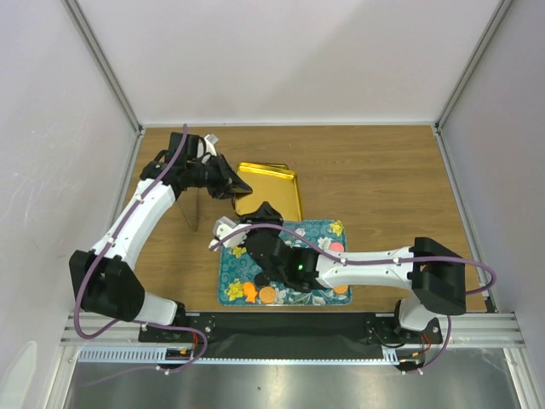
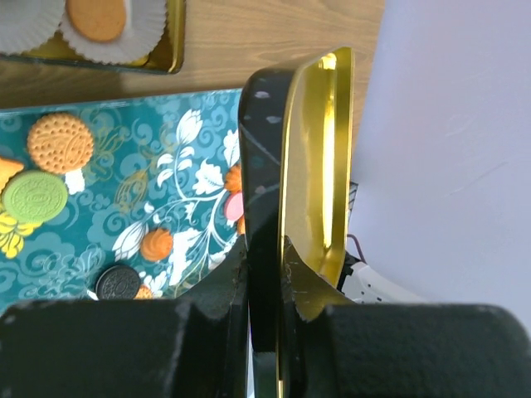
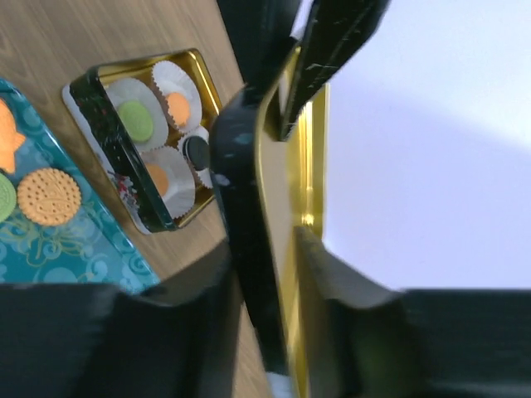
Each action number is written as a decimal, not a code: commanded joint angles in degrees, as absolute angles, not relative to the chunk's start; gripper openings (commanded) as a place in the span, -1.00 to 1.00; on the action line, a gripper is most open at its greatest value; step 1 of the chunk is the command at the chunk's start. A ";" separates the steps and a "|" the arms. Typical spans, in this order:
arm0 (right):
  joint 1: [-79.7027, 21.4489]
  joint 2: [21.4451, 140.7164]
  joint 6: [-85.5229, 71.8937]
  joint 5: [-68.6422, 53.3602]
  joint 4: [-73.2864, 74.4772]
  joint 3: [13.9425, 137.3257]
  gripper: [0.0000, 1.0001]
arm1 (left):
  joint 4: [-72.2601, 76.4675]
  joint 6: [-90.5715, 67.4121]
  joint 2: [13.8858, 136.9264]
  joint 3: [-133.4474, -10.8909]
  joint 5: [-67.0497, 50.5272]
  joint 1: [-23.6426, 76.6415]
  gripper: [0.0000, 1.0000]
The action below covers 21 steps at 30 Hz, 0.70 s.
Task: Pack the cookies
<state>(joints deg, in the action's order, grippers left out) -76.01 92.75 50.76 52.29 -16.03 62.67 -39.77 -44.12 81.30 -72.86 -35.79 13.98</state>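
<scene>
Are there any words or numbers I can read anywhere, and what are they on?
None can be read.
The cookies have stamped marks, too small to read.
The flowery mat, the gold lid and the tin show no writing.

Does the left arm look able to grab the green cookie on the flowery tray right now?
Probably not yet. The left pincer is shut on the gold-lined lid, so it has no free grip. The green cookie lies uncovered on the flowery tray, likely reachable once the lid is released.
</scene>
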 commanded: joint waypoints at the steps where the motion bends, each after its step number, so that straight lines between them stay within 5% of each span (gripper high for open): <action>1: -75.67 92.81 54.58 55.11 -23.46 63.02 -0.36 | -39.11 -43.42 78.57 -72.60 -39.02 13.80 -0.86; 6: -76.02 92.55 57.39 55.98 -26.98 62.23 -0.76 | -38.67 -43.42 78.14 -72.60 -40.16 13.80 -0.67; 10: -76.29 92.11 59.41 56.42 -28.65 61.88 -0.99 | -37.88 -43.51 77.08 -72.69 -40.17 13.54 -0.17; 18: -77.17 91.06 57.84 56.69 -24.53 62.84 -1.00 | -33.06 -43.60 75.24 -72.60 -38.24 11.61 0.82; 21: -77.08 90.09 52.14 56.34 -17.25 64.51 -1.00 | -30.08 -42.98 75.32 -73.47 -37.18 9.15 0.97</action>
